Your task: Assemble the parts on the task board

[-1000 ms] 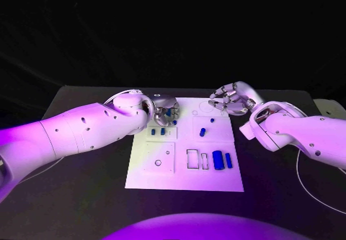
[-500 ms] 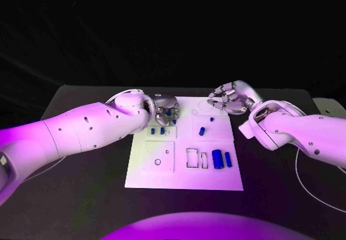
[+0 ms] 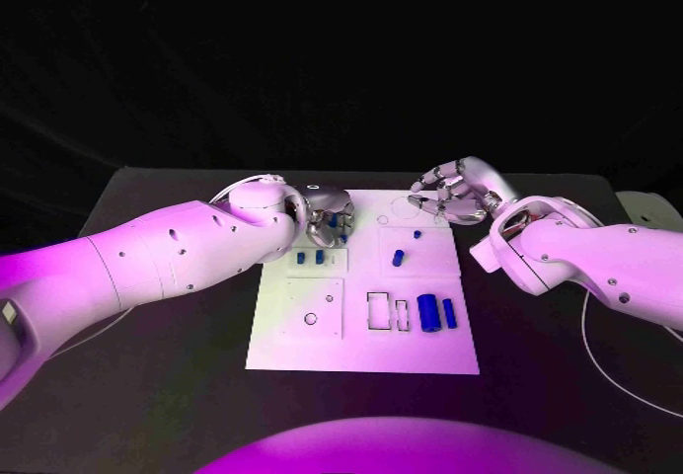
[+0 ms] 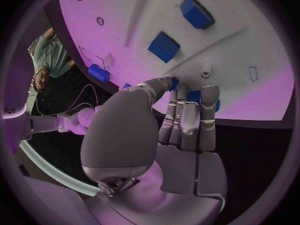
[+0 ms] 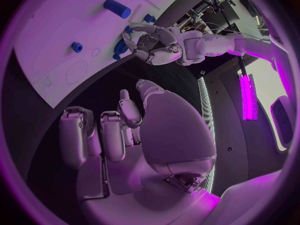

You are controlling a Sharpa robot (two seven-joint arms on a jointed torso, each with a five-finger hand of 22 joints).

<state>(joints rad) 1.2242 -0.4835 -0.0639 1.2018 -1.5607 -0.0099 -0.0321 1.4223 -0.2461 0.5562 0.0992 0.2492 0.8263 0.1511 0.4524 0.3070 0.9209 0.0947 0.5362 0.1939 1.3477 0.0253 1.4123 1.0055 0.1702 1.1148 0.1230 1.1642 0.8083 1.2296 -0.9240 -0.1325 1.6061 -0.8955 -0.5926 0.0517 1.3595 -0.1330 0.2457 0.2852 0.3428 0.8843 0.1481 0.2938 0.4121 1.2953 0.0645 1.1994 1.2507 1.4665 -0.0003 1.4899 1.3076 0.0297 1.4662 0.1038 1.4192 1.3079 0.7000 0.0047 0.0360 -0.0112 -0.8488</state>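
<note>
Head view | left hand [image 3: 326, 216] is curling over the board's [image 3: 363, 351] far-left corner, fingertips [image 4: 170, 82] seeming to be pinching a small blue part [image 4: 174, 80] | other blue pieces [image 3: 438, 314] are lying mid-board | right hand [image 3: 453, 194] is hovering at the far-right corner, fingers apart, holding nothing | step: picking; next calls for lifting it cleanly toward its slot.
</note>
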